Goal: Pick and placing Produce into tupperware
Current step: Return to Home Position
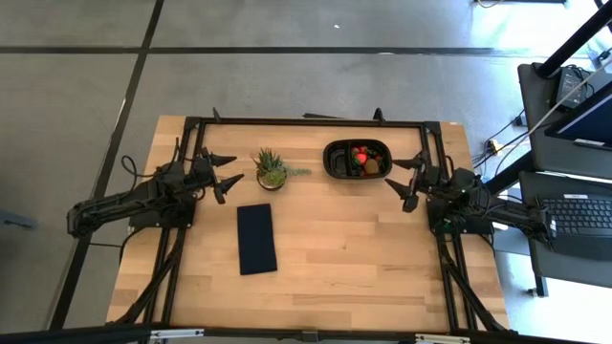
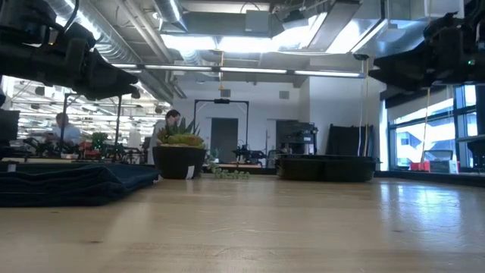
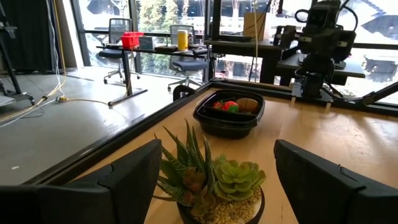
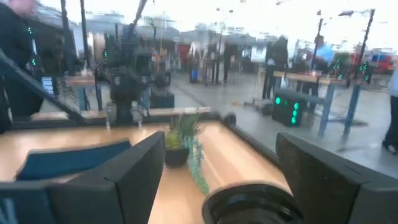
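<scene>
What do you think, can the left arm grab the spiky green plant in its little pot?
Probably yes. The left gripper sits right beside the spiky green potted plant, fingers open and facing it, with only bare wooden table between them.

A spiky potted plant (image 1: pixel 272 169) stands on the wooden table (image 1: pixel 363 258), near a flat dark pad (image 1: pixel 256 238)

A pale wooden counter (image 1: pixel 363 258) fills the middle of the overhead frame. Near its upper edge stand a small potted plant (image 1: pixel 271 169), left of centre, and a black oval container (image 1: pixel 329 161) to its right, apart from it. A dark rectangular pad (image 1: pixel 256 238) lies flat below the plant.
</scene>
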Action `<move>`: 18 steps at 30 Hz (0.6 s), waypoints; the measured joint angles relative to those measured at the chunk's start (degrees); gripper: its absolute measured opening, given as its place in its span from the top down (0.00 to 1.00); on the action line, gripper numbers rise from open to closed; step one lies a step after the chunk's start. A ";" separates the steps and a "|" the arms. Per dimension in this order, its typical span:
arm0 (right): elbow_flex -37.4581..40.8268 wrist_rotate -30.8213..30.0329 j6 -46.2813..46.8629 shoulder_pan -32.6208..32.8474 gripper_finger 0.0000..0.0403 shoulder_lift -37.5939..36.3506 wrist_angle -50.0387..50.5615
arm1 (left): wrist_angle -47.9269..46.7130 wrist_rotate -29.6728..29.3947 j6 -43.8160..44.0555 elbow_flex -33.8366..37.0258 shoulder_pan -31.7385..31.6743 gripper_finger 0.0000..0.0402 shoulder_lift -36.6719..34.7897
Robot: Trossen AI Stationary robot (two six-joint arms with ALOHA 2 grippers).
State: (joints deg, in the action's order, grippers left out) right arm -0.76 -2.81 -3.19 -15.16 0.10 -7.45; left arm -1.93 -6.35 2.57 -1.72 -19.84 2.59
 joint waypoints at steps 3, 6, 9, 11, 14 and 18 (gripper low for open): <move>0.35 0.02 -1.34 0.02 0.24 0.14 -0.44 | 0.04 0.00 -0.02 0.00 0.00 0.25 0.02; 0.26 0.04 -1.67 0.07 0.24 0.00 -2.33 | 0.06 0.00 -0.02 -0.02 0.00 0.25 0.02; 0.24 0.02 -1.68 0.07 0.24 0.00 -2.23 | 0.08 0.00 -0.02 -0.02 0.00 0.25 0.02; 0.24 0.02 -1.65 0.07 0.24 0.00 -1.66 | 0.08 0.00 -0.02 -0.02 0.00 0.25 0.02; 0.24 -0.02 -1.19 0.07 0.24 0.00 1.17 | 0.10 -0.01 -0.02 -0.02 0.00 0.25 0.02; 0.16 -0.65 -0.08 0.04 0.24 0.46 6.11 | 0.13 0.00 -0.02 -0.02 0.00 0.25 0.02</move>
State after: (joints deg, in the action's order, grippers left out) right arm -0.59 -3.46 -3.28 -15.11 0.56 -1.34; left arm -1.80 -6.35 2.55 -1.74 -19.84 2.61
